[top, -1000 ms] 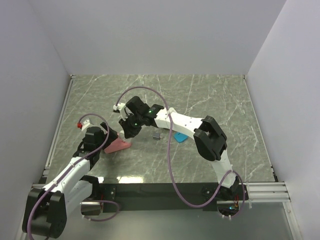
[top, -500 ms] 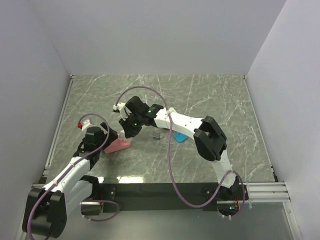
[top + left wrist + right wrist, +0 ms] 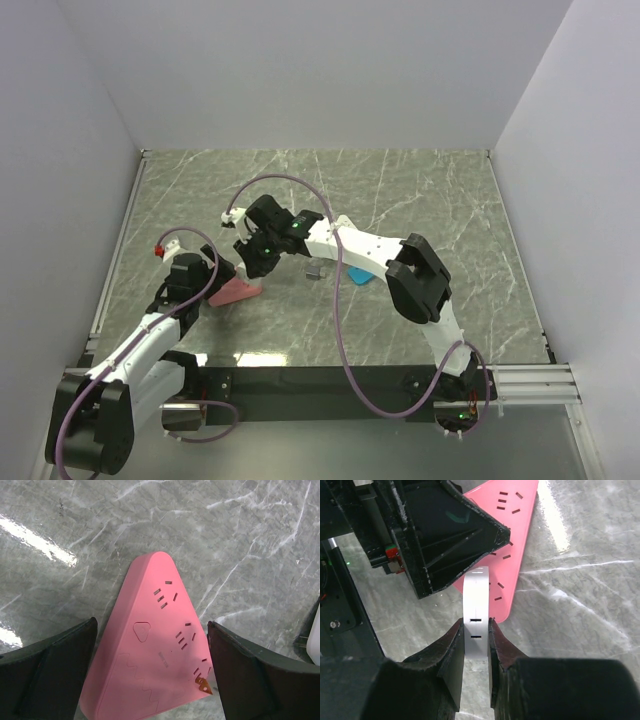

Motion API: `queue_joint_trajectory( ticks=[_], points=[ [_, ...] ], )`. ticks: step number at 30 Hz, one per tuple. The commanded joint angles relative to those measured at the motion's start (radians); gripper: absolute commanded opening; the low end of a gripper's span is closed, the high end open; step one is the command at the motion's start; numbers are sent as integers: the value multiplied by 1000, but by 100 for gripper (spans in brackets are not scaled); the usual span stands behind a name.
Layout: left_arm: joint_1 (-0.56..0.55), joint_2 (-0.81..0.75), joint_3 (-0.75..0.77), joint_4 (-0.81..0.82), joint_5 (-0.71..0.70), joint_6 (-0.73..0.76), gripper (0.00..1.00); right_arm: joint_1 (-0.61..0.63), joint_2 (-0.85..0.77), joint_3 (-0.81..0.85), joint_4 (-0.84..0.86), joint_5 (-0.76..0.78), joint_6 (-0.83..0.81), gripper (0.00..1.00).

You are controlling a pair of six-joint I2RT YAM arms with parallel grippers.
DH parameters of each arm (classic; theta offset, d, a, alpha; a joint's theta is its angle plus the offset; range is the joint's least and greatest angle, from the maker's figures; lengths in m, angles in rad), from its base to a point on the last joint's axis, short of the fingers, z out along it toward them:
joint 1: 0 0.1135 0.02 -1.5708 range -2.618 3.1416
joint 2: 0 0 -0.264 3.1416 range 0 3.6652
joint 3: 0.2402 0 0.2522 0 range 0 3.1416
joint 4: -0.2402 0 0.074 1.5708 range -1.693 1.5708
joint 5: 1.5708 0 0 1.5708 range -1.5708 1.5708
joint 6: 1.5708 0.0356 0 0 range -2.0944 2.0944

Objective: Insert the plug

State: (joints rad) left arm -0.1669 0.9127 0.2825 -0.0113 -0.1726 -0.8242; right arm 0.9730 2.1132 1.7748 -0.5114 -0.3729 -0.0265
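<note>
**Alignment ongoing, nothing seated yet**

Right gripper (image 3: 475,625) has nudged slightly down-left in the last second. It stays clenched on the white plug (image 3: 476,592), which hangs at the edge of the pink power strip (image 3: 145,595). Probably fine positioning. Left gripper (image 3: 152,650) is open around the strip. No containers; every visible socket slot is empty.

Setting: robotics lab test cell. Plain white walls (image 3: 300,70) box in three sides. The counter (image 3: 440,200) is grey-green marble-pattern sheet edged with aluminium rail (image 3: 530,380). The left arm (image 3: 140,350) and right arm (image 3: 370,250) are bolted to a black base plate (image 3: 300,385). Exposed purple cables (image 3: 340,330) loop along both.
</note>
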Motion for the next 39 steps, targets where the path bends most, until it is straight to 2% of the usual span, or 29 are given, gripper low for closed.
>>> queue_joint_trajectory(
  ticks=[1, 14, 25, 35, 39],
  points=[
    [0, -8, 29, 24, 16, 20, 97, 16, 4, 32, -6, 52, 0, 0],
    [0, -6, 29, 24, 18, 22, 98, 16, 25, 58, -4, 57, 11, 0],
    [0, -20, 23, 22, 15, 17, 98, 47, 59, 106, -55, 146, 13, 0],
    [1, 51, 64, -44, -54, -26, 97, 69, 94, 130, -68, 173, 25, 0],
    [1, 98, 86, -56, -56, -29, 93, 70, 97, 133, -70, 173, 25, 0]
  ],
)
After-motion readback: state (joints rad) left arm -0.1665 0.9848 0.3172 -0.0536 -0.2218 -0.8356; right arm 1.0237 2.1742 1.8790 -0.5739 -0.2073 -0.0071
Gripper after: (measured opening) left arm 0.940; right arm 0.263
